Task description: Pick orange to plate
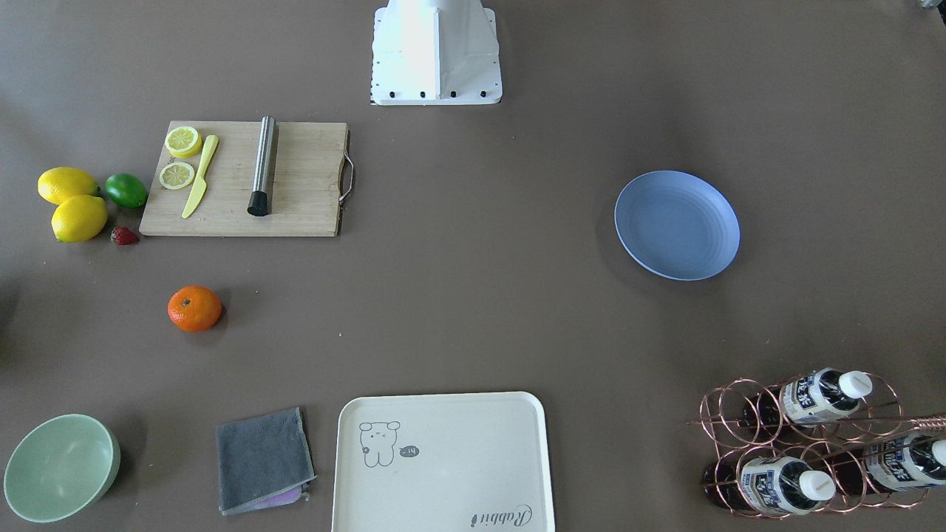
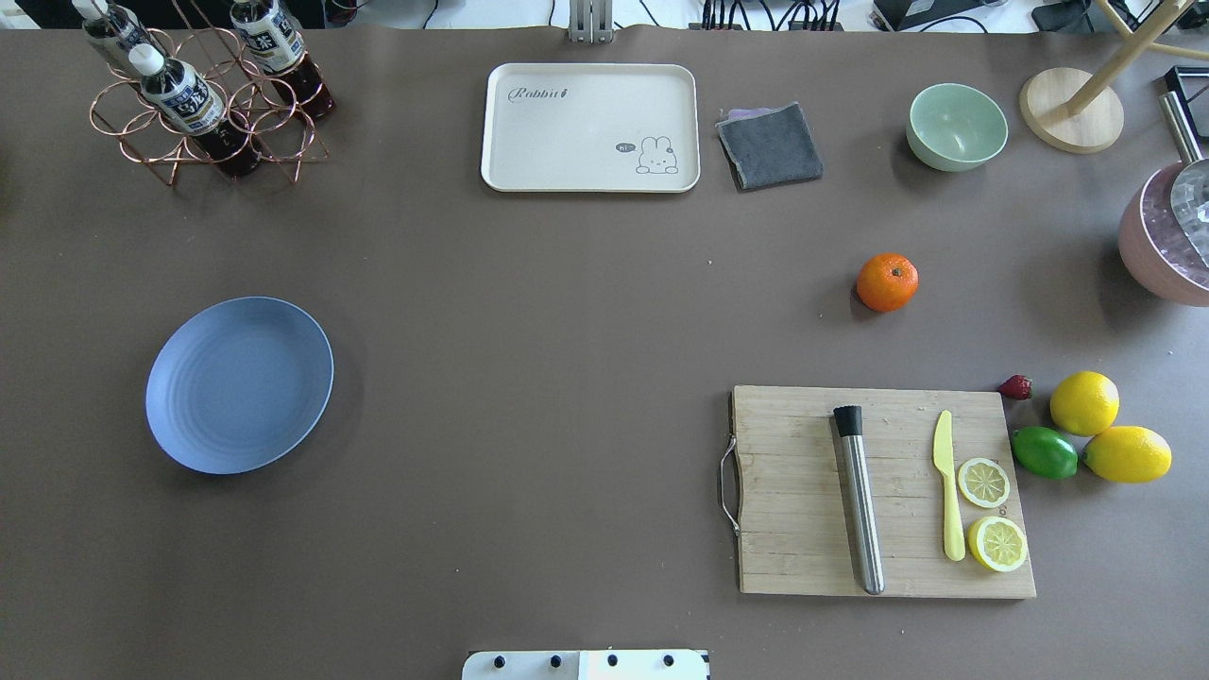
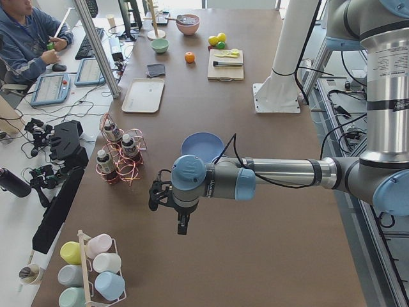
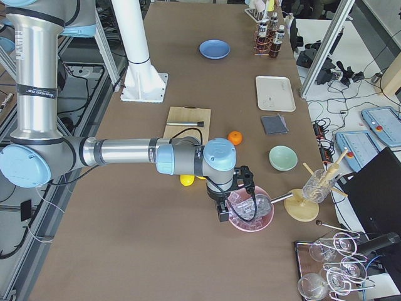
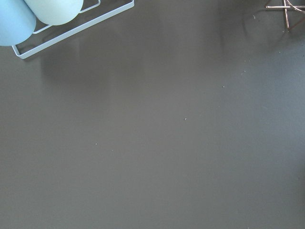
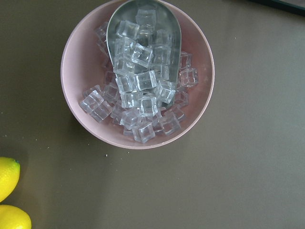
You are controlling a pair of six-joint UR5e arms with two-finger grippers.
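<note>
Overhead exterior: orange (image 2: 887,282) right half, plate (image 2: 239,384) left half, tabletop (image 2: 567,331) between.

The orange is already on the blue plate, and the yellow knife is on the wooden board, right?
Not quite. The orange lies on the table, far from the plate, which holds nothing; the overhead exterior view shows this. The yellow knife is indeed on the wooden board.
</note>
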